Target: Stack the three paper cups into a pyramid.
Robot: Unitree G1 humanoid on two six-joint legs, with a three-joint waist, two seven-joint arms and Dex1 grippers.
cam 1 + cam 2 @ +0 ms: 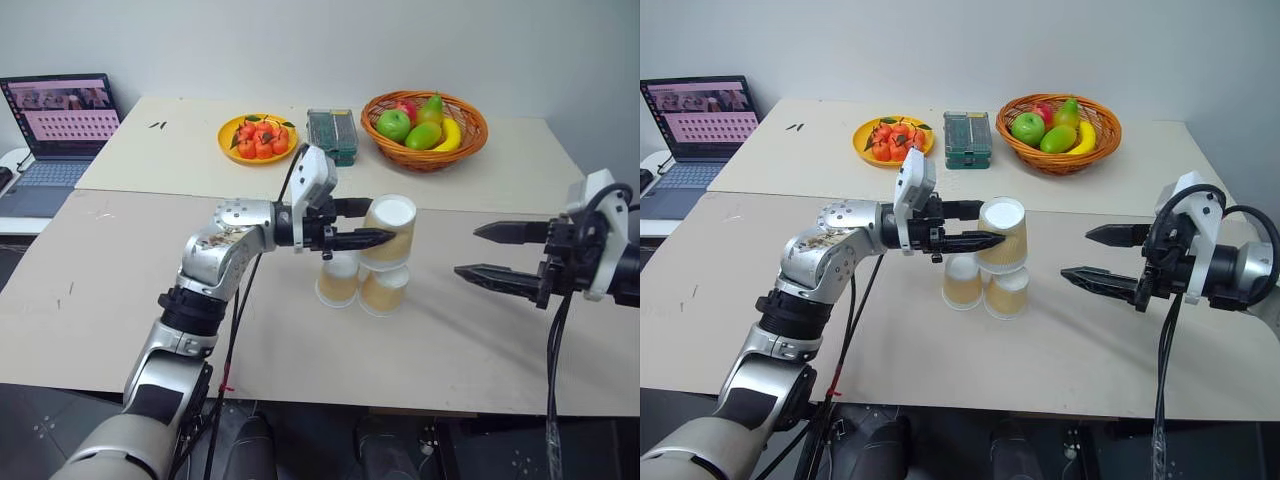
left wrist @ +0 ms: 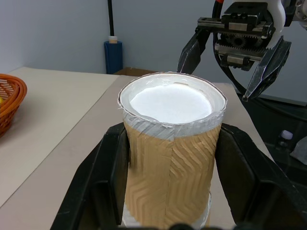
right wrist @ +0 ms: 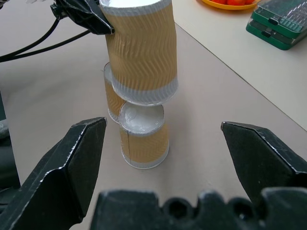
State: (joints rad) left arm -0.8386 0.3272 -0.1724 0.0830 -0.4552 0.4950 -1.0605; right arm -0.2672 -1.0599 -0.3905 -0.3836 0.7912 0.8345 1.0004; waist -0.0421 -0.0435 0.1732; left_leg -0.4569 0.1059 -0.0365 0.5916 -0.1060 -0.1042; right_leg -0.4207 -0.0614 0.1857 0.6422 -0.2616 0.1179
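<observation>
Near the middle of the pale tabletop (image 1: 130, 300), the left hand (image 1: 362, 222) is pinching the third tan, white-rimmed paper cup (image 1: 390, 232) by its ribbed sides, upside down, just above two matching inverted base cups (image 1: 360, 285) standing side by side and touching. The right hand (image 1: 490, 252) is hovering well apart, fingers spread. Such thin, light cups are probably crushing easily, so a gentle mid-wall grip suits best.
</observation>
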